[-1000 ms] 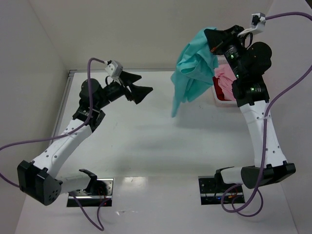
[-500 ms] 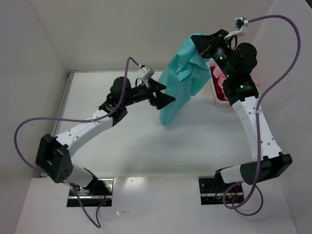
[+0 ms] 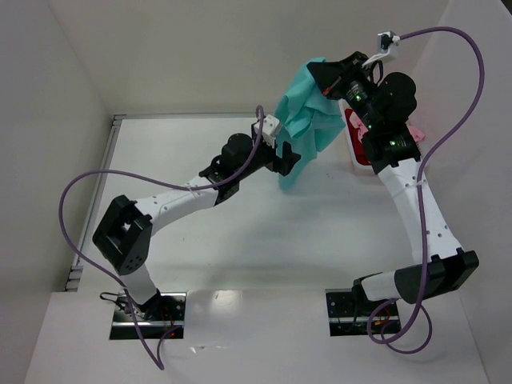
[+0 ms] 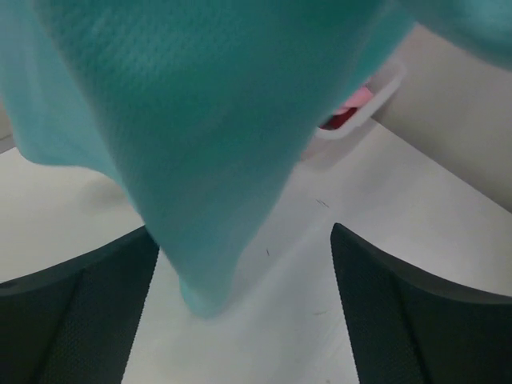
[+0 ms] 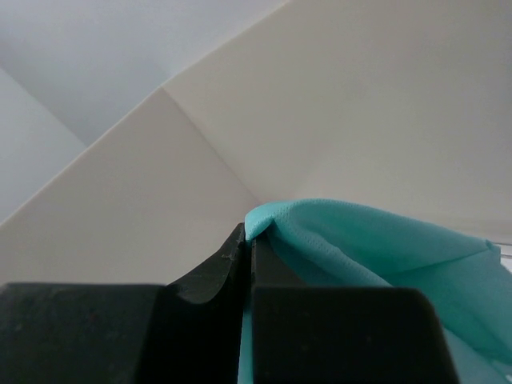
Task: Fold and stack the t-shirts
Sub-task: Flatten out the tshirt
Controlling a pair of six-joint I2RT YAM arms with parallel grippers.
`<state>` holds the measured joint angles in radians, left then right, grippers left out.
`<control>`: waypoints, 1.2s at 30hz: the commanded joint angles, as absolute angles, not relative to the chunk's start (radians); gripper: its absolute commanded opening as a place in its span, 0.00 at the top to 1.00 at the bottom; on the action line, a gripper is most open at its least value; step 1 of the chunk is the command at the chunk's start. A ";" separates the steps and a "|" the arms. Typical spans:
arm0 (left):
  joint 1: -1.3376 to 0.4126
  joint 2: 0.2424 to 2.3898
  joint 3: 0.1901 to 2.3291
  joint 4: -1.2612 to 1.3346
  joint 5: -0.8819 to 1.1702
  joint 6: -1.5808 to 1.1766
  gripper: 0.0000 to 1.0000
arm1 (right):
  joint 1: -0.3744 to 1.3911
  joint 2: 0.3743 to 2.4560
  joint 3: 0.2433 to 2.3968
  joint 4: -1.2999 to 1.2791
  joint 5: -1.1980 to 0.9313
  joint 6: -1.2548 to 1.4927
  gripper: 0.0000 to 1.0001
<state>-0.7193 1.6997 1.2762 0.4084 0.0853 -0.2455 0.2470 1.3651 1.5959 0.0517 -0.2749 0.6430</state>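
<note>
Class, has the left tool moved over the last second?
Yes. The left tool swung right, away from the left edge of the table, toward the teal t-shirt.

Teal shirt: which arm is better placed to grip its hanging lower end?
Left. The left tool, open, is at the hanging end of the teal shirt; the right tool is shut on its top edge.
</note>
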 commanded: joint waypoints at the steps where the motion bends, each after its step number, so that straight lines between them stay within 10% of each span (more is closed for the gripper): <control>1: -0.719 1.729 1.310 0.572 -0.020 -0.215 0.09 | 0.259 1.324 1.591 0.124 -0.288 0.643 0.99; 3: -0.719 1.744 1.310 0.592 -0.020 -0.215 0.18 | 0.259 1.304 1.591 0.124 -0.275 0.643 0.99; 8: -0.719 1.721 1.301 0.592 -0.041 -0.224 0.87 | 0.259 1.295 1.591 0.080 -0.184 0.594 0.96; 10: -0.719 1.659 1.272 0.562 -0.101 -0.224 0.98 | 0.259 1.272 1.577 0.058 -0.132 0.594 0.95; 36: -0.655 1.161 1.170 0.291 -0.371 0.221 0.81 | 0.201 1.197 1.387 0.094 0.209 0.520 0.94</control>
<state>-0.6682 1.1885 1.1618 0.2485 -0.2943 0.1696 0.2241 1.2308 1.3499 0.0227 0.1268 0.5526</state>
